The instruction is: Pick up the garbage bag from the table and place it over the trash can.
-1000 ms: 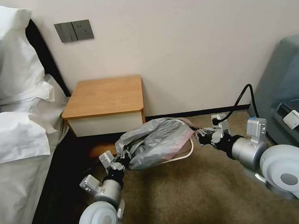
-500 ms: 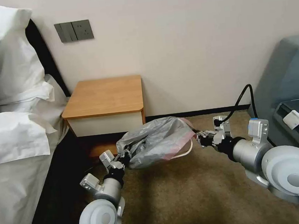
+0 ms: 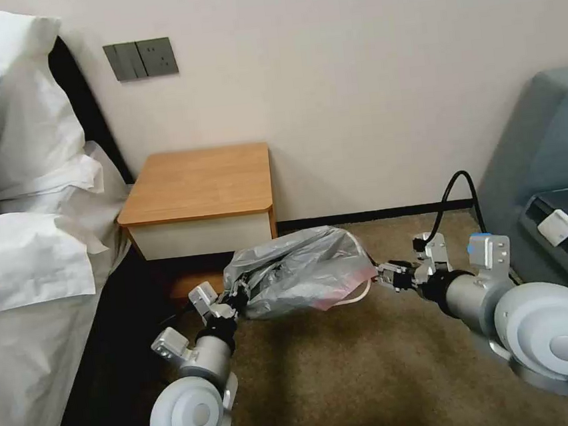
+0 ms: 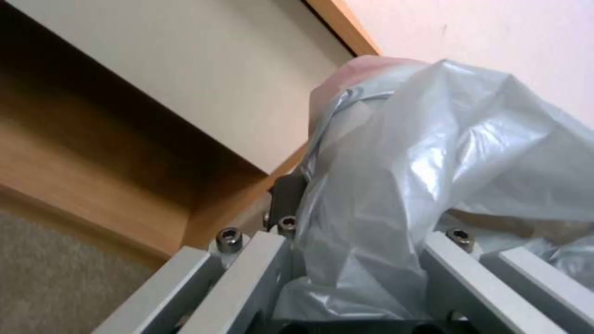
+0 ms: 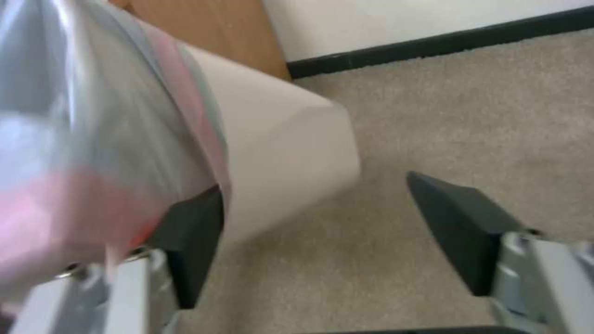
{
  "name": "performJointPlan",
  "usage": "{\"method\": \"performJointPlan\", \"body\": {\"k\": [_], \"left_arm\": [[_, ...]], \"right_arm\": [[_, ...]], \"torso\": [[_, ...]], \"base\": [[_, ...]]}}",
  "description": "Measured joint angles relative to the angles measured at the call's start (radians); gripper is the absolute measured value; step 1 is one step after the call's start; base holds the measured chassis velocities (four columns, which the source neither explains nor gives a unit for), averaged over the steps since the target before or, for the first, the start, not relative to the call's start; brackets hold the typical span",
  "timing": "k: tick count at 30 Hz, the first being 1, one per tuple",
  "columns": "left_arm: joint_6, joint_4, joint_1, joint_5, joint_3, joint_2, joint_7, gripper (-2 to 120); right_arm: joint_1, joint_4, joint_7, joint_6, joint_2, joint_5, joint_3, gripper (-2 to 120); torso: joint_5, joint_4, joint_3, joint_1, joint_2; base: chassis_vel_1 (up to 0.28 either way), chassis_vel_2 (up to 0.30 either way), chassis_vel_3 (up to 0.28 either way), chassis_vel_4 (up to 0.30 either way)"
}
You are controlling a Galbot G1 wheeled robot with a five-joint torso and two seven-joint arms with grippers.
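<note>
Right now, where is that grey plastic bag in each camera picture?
Head view: garbage bag low centre, draped on the trash can, between both grippers.
Left wrist view: garbage bag close up, bunched by the left gripper.
Right wrist view: garbage bag over the trash can.
Shared landmark: the table.

Room light is even and soft, moderately bright; the wall (image 3: 365, 84) reads evenly lit, without hard glare. Deep shadow sits between the bed (image 3: 33, 317) and the bench (image 3: 195, 181), and under the bench's drawer. The head view is sharp. In the left wrist view the garbage bag (image 4: 433, 167) carries pale specular sheen on its folds. In the right wrist view the garbage bag is heavily smeared by blur, and the trash can (image 5: 291, 157) is soft-edged.
</note>
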Motion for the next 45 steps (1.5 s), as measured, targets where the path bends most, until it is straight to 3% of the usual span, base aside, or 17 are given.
{"method": "performJointPlan", "body": {"k": [6,11,16,20,24,29,39,42,45], "left_arm": [[-0.022,0.016,-0.013,0.033,-0.002,0.000,-0.003,5],[-0.022,0.017,-0.015,0.034,0.000,0.000,-0.001,5],[-0.020,0.019,-0.021,0.030,-0.004,0.003,-0.001,5],[-0.016,0.025,-0.021,0.024,-0.009,0.004,-0.005,5],[-0.006,0.027,-0.020,0.006,-0.010,0.006,-0.011,5],[0.019,0.018,-0.020,-0.026,-0.010,0.008,-0.018,5],[0.036,0.008,-0.014,-0.053,-0.010,0.013,-0.018,5],[0.036,0.008,-0.014,-0.053,-0.009,0.013,-0.018,5],[0.037,0.008,-0.017,-0.053,-0.007,0.011,-0.018,5]], "right_arm": [[-0.003,0.015,0.037,-0.012,-0.019,0.010,-0.004,99],[-0.008,-0.009,0.044,-0.016,0.000,0.003,-0.012,100],[-0.067,0.044,0.040,0.060,0.013,-0.013,0.067,100],[-0.134,0.090,-0.030,0.123,0.043,0.010,0.172,100],[-0.241,0.100,-0.177,0.178,0.110,0.073,0.289,100],[-0.255,0.101,-0.327,0.242,0.179,0.130,0.280,100],[-0.199,0.053,-0.395,0.281,0.245,0.178,0.226,100],[-0.191,0.035,-0.403,0.284,0.266,0.175,0.217,97],[-0.191,0.022,-0.405,0.296,0.286,0.173,0.213,84]], "torso": [[0.0000,0.0000,0.000,0.000,0.000],[0.0001,0.0002,0.000,0.000,0.000],[0.0000,0.0001,0.000,0.000,0.000],[-0.0001,0.0002,0.000,0.000,0.000],[0.0000,-0.0001,0.000,0.000,0.000],[-0.0001,-0.0001,0.000,0.000,0.000],[-0.0001,0.0001,0.000,0.000,0.000],[0.0000,0.0002,0.000,0.000,0.000],[0.0000,0.0001,0.000,0.000,0.000]], "base": [[0.000,0.000,0.000,0.000],[0.000,0.000,0.000,0.000],[0.000,0.000,0.000,0.000],[0.000,0.000,0.000,0.000],[0.000,0.000,0.000,0.000],[0.000,0.000,0.000,0.000],[0.000,0.000,0.000,0.000],[0.000,0.000,0.000,0.000],[0.000,0.000,0.000,0.000]]}}
